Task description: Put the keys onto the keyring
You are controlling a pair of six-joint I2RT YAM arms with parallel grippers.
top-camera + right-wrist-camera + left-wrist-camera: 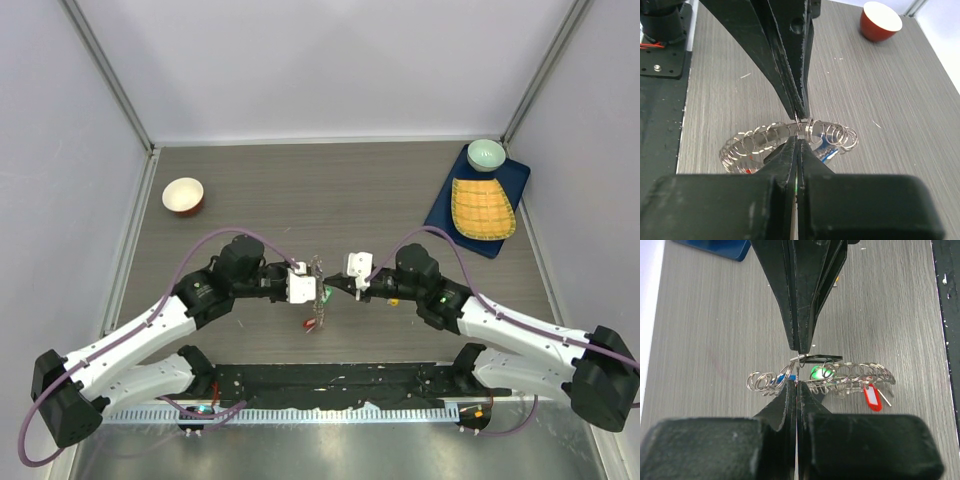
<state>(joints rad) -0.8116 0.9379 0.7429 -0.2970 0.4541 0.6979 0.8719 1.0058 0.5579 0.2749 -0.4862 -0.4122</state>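
The keyring (318, 308) is held on edge above the table's middle, between both arms. It is a grey band (860, 372) fringed with small silver rings and keys (755, 137). Green (821, 372), red (872, 396) and blue (827, 155) tags show among them. My left gripper (314, 283) is shut on the band's edge (797, 383). My right gripper (328, 284) comes from the opposite side, tip to tip with it. It is shut on a key's small ring (799, 358) at the band, next to a black tag (824, 359). That key's blade is hidden.
A red bowl (183, 195) stands at the far left. At the far right lies a blue tray (445, 215) with a green bowl (486, 154) and a yellow slatted dish (482, 207). The black base plate (330, 380) runs along the near edge.
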